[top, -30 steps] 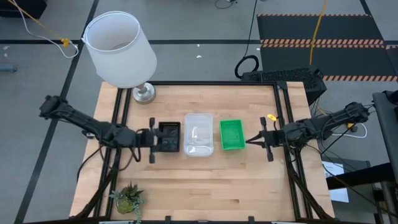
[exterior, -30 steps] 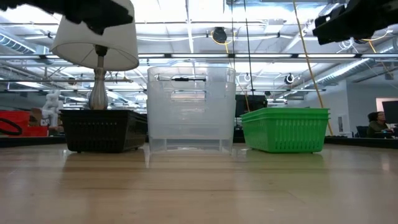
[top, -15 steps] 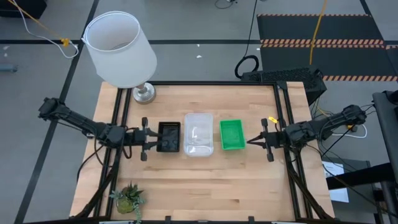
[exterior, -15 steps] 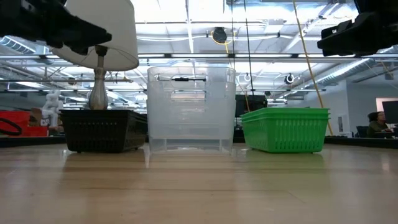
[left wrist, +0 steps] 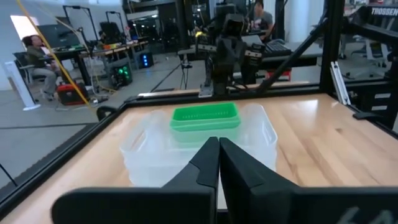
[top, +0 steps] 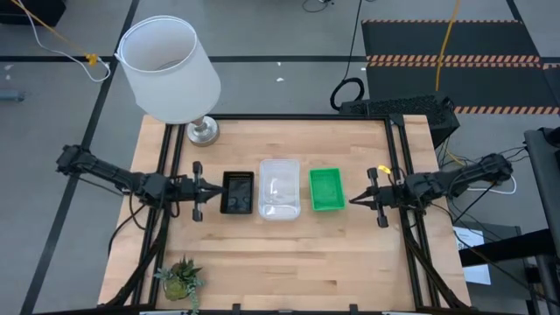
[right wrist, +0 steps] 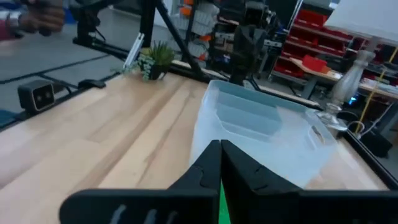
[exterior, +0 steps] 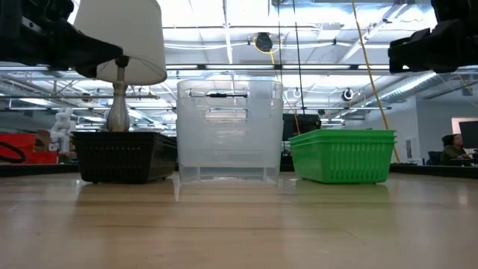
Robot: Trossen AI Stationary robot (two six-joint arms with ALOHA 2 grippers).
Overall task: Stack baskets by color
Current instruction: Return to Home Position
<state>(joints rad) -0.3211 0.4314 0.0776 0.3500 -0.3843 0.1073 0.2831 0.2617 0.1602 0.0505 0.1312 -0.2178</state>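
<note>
Baskets sit in three stacks in a row mid-table [top: 262, 262]: black stack [top: 238, 192], clear stack [top: 279, 188] between, green stack [top: 327, 189]. Left gripper [top: 213, 191] hangs raised just outside the black stack, jaws clenched, empty. Right gripper [top: 353, 199] hangs raised near the green stack, jaws pressed together on nothing.

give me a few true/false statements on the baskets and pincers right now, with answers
1. The black stack, clear stack and green stack stand in one row. True.
2. The left pincer grips the black stack. False: it is shut on nothing, raised beside it.
3. In the low view the clear stack is tallest. True.
4. The plant sits between two stacks. False: it stands near the edge of the table, away from them.
5. The right pincer is shut and holds nothing. True.
</note>
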